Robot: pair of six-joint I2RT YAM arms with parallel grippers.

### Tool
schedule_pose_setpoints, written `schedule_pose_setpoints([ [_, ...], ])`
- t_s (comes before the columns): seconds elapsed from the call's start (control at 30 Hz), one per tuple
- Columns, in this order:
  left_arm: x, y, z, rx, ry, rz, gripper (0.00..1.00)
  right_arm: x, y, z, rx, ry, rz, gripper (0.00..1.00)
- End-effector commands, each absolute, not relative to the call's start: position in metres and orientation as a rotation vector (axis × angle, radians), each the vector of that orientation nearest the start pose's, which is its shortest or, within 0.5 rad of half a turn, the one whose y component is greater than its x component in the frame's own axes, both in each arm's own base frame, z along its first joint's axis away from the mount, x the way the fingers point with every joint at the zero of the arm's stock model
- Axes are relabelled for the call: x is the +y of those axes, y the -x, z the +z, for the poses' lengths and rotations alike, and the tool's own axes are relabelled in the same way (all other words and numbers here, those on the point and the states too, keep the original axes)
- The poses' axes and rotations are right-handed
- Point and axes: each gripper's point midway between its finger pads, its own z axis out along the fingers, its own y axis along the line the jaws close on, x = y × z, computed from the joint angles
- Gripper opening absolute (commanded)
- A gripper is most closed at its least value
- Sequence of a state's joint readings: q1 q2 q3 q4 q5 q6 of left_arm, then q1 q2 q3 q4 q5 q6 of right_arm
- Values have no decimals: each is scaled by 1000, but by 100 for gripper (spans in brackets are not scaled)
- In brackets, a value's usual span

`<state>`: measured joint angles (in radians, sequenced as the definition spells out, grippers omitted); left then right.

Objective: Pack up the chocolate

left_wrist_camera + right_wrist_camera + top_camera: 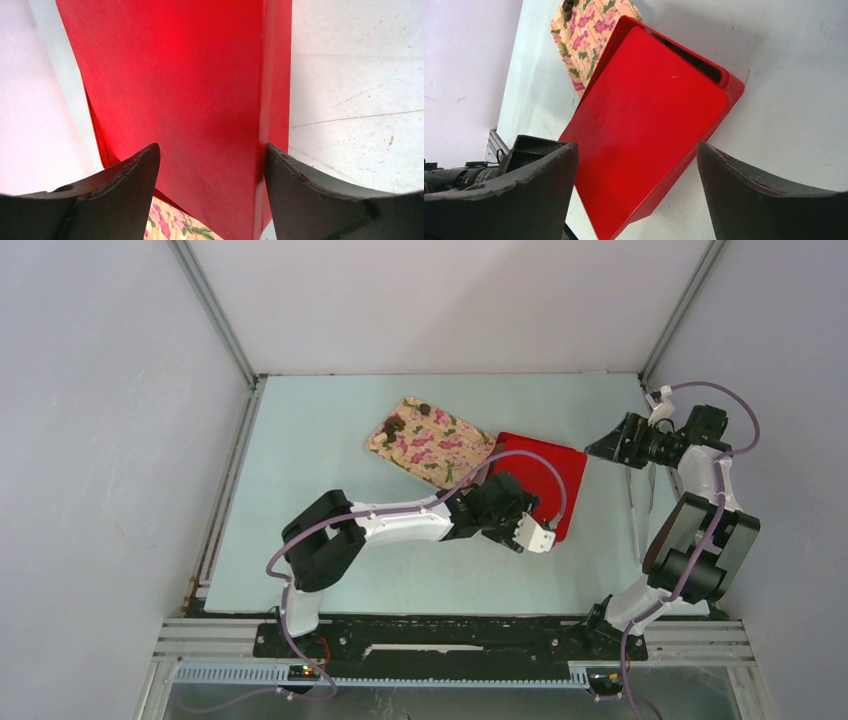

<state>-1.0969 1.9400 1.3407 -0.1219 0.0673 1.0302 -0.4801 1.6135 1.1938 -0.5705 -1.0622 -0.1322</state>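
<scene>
Left gripper [212, 150] first: its 2 dark fingers stand wide apart with nothing pinched between them. It hangs right over the red box [200, 100], and red fills the whole gap. The right-hand finger sits against a raised red edge, though real contact is too close to call. A sliver of the floral tray [170, 225] peeks out below the red.

Over to the right gripper [636, 147]: jaws spread wide too, holding nothing. It is off to the right side of the table [300, 490], tilted back toward the middle, with the red box framed between its fingers at a distance. From here a flat red panel lies across the box, with a dark slit along 1 rim.

Pulling out to the overhead view, the red box sits right of centre on the table, 1 corner touching the floral tray on its far-left side. The left arm stretches across from the left and covers the box's near-left part.

And the chocolate [395, 425]? Small dark lumps sit on the far end of the floral tray, well clear of both grippers.
</scene>
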Motion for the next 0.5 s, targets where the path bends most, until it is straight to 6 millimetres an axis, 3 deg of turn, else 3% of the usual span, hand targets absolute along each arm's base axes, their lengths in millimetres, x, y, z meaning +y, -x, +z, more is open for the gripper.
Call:
schedule_pose_setpoints([
  [0.0,-475,-277,120,1054,-1952,-105,78,-20,-369,179,2115,31,1013,89],
  [0.2,-478,-287,114,1093,-1968,-112,78,-20,-367,175,2125,24,1024,89],
  [0.47,-464,-274,113,1109,-1989,-153,78,-29,-368,150,2218,-53,977,87],
])
